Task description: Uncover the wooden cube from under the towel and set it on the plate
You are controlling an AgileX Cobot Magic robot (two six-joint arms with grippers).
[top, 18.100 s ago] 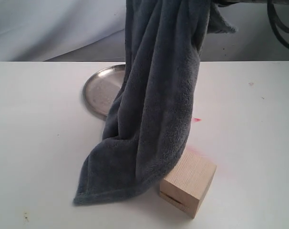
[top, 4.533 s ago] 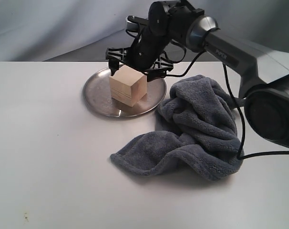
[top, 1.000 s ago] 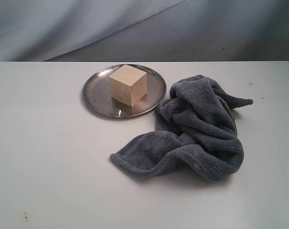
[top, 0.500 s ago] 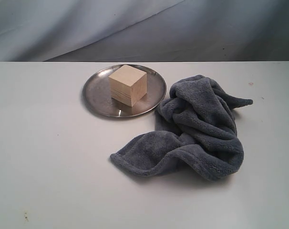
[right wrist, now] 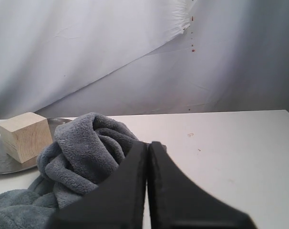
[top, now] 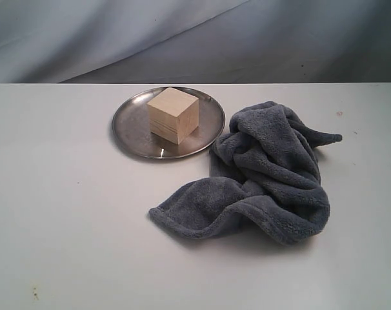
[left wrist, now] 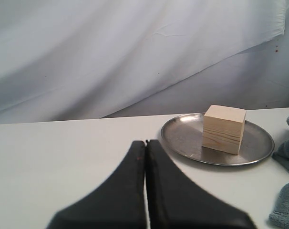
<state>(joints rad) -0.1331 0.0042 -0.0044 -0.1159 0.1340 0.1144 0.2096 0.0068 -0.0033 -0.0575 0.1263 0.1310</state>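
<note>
The wooden cube (top: 173, 115) stands uncovered in the middle of the silver plate (top: 131, 123). To the plate's right and in front of it lies the blue-grey towel (top: 266, 181), crumpled in a heap and touching the plate's rim. Neither arm appears in the exterior view. In the left wrist view my left gripper (left wrist: 145, 142) is shut and empty, pulled back from the plate (left wrist: 259, 150) and the cube (left wrist: 224, 129). My right gripper (right wrist: 148, 143) is shut and empty too, with the towel (right wrist: 82, 152) just ahead and the cube (right wrist: 25, 136) beyond it.
A white tabletop (top: 66, 226) carries everything, with a grey-blue cloth backdrop (top: 182, 39) behind its far edge. A small dark speck (top: 34, 294) marks the table's near left corner.
Nothing has moved in the last second. Before that, the right arm set the cube on the plate and left the exterior view; earlier still, the towel was lifted off the cube.
</note>
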